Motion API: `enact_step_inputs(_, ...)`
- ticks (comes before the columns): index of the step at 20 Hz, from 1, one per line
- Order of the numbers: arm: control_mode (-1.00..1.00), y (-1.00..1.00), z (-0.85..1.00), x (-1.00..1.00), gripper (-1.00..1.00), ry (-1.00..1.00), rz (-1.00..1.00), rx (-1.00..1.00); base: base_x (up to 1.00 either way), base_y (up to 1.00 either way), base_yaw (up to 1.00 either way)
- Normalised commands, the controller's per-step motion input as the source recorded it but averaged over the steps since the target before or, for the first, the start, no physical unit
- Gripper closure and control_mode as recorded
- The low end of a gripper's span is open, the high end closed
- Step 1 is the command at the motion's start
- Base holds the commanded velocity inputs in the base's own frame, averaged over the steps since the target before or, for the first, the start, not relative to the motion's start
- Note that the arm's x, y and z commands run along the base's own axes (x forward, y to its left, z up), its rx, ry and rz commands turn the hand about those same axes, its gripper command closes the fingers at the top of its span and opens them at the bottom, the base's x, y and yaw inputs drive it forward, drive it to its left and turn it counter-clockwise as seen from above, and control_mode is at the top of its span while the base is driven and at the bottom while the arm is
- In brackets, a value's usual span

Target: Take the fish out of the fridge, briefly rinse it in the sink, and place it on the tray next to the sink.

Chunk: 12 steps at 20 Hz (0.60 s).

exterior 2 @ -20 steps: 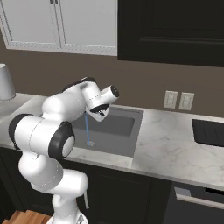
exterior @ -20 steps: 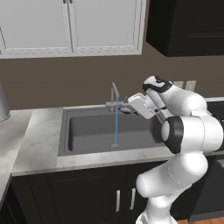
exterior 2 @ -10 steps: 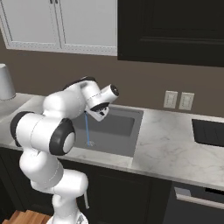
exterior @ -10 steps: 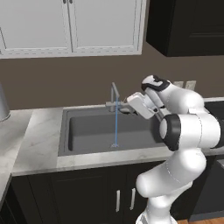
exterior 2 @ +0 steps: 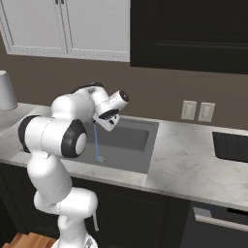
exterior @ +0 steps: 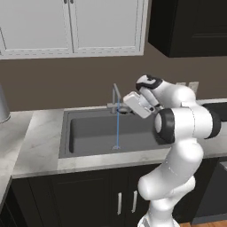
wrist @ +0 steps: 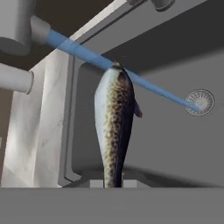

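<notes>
Above the sink, fish tail hidden low.

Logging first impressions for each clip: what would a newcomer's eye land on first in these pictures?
The fish dominates the hand view, hanging in the hand over the dark sink, its far end at the blue water stream that falls from the faucet towards the drain. In the base views, the white arm bends over the basin, and a black tray lies on the marble counter to the sink's right.
</notes>
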Motion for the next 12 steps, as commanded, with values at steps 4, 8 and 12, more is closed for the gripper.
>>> enact_step_inputs(4,-1.0,0.0,-0.11,0.47,1.0,0.0,-0.09,-0.02,0.0,0.0,0.0)
enact_step_inputs(8,-1.0,0.0,-0.06,0.5,1.0,0.0,-0.07,0.0,0.0,0.0,0.0)
enact_step_inputs(12,-1.0,0.0,0.0,0.21,1.0,0.05,-0.02,0.0,0.0,0.0,0.0)
